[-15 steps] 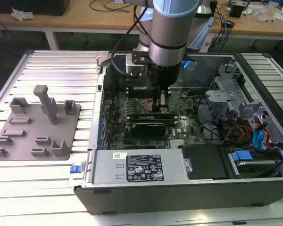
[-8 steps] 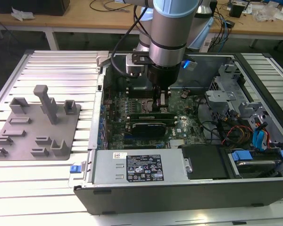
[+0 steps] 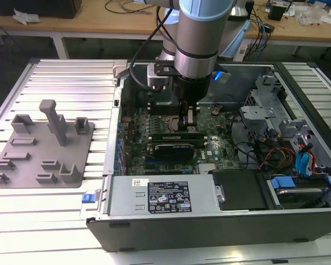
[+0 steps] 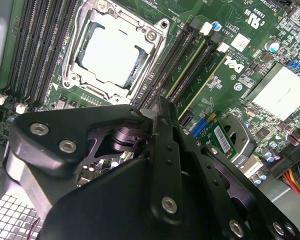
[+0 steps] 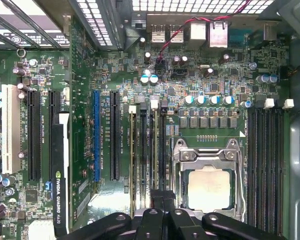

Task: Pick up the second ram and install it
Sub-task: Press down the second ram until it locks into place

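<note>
- A black two-fingered robot gripper point(image 3: 187, 118) hangs low inside an open dark-grey metal computer case point(image 3: 209, 226), just above the green motherboard point(image 5: 120, 75).
- In the first wrist view its fingers point(image 5: 157, 202) are drawn together with no visible gap, and nothing shows clamped between them.
- The second ram, a long thin green circuit-board stick point(image 5: 155, 150), stands edge-up in a black memory slot and runs straight away from the gripper's tips; its near end lies directly under them (whether they touch it cannot be told).
- A second similar green stick point(image 5: 131, 150) sits in a parallel slot just beside it, slightly farther from the gripper.
- The square silver metal processor socket point(image 5: 207, 185) lies close beside the gripper on the other side, in both wrist views point(image 4: 112, 50).
- A flat black graphics card point(image 3: 174, 149) lies just below the gripper in the exterior view.
- A grey moulded plastic fixture tray point(image 3: 44, 149) sits well apart from the gripper, outside the case.
</note>
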Controlling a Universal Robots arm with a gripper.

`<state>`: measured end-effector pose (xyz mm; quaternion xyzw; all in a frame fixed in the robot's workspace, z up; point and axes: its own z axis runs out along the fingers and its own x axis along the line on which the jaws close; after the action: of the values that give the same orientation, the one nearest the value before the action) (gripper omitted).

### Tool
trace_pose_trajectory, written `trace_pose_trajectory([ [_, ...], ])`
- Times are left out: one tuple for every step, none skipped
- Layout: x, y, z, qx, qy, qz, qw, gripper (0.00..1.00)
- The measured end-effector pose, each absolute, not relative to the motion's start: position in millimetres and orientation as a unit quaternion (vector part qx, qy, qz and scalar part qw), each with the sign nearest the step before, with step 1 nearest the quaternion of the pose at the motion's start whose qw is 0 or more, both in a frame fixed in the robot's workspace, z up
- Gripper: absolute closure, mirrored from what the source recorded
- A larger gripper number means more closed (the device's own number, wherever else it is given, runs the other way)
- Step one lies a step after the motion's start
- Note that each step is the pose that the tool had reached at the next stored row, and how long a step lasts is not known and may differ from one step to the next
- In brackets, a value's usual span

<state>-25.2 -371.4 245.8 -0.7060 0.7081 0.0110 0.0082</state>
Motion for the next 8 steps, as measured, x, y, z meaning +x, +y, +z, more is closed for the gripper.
trace_pose_trajectory([
  [-25.2, -371.4, 245.8, -0.706, 0.708, 0.011, 0.008, 0.92],
  [-25.2, -371.5, 245.8, -0.706, 0.708, 0.011, 0.008, 0.92],
  [-25.2, -371.5, 245.8, -0.706, 0.708, 0.011, 0.008, 0.92],
  [-25.2, -371.5, 245.8, -0.706, 0.708, 0.011, 0.008, 0.92],
  [-25.2, -371.6, 245.8, -0.706, 0.708, 0.011, 0.008, 0.92],
  [-25.2, -371.6, 245.8, -0.706, 0.708, 0.011, 0.008, 0.92],
  [-25.2, -371.6, 245.8, -0.706, 0.708, 0.011, 0.008, 0.92],
  [-22.6, -371.7, 245.9, -0.706, 0.708, 0.011, 0.008, 0.92],
])
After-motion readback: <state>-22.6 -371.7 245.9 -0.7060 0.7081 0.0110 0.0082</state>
